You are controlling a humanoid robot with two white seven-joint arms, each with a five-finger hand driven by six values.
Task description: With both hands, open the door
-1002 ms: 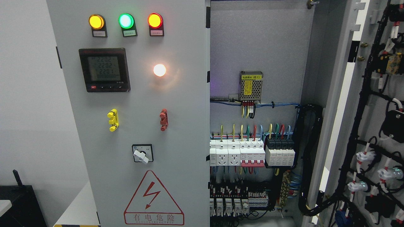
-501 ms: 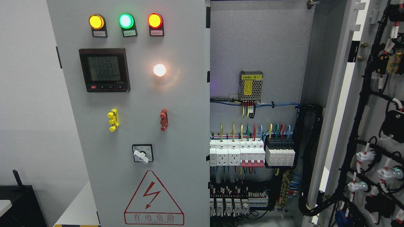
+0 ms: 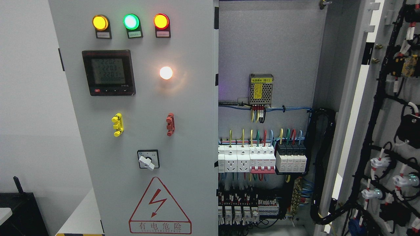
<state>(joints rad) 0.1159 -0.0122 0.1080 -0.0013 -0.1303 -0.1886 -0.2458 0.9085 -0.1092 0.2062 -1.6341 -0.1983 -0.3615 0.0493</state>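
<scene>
A grey electrical cabinet fills the head view. Its left door (image 3: 183,108) stands shut or nearly so and carries three indicator lamps (image 3: 130,21), a digital meter (image 3: 108,72), a lit white lamp (image 3: 166,72), a yellow handle (image 3: 117,125), a red handle (image 3: 170,124), a rotary switch (image 3: 148,159) and a high-voltage warning triangle (image 3: 159,206). The right door (image 3: 387,108) is swung wide open, showing its wired inner face. Between them the cabinet interior (image 3: 265,46) lies exposed. Neither hand nor arm shows anywhere.
Inside are a small power supply (image 3: 261,89), rows of breakers and sockets (image 3: 259,159) and a thick black cable bundle (image 3: 323,164). A white wall (image 3: 29,98) is at the left, with a dark box (image 3: 19,213) at the lower left.
Only the digits on the meter flicker; doors and view stay the same.
</scene>
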